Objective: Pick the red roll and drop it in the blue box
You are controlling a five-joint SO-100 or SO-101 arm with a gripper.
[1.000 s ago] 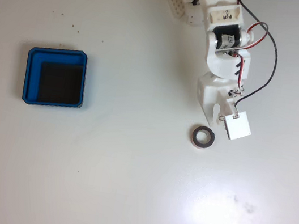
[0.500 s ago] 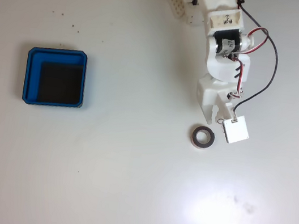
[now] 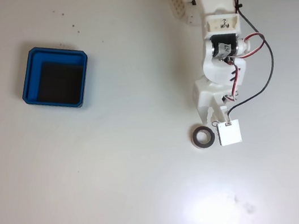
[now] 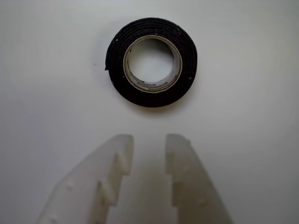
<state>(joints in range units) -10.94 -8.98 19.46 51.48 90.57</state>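
White plastic arm [image 3: 216, 71] with red and black cables [image 3: 260, 67]; translucent toothed pincer [image 4: 148, 142].

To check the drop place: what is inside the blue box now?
The blue box shows just its black inner floor; the red roll lies on the table near the gripper. Nothing covers it.

arm [image 3: 222, 61] swung a bit left in fixed view, white square plate at its tip [image 3: 229, 132] now right beside red roll [image 3: 203, 137], gap pretty much gone

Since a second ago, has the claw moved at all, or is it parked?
Yes. In the fixed view the claw has shifted left and slightly down, closing on the red roll, which has stayed put on the table.
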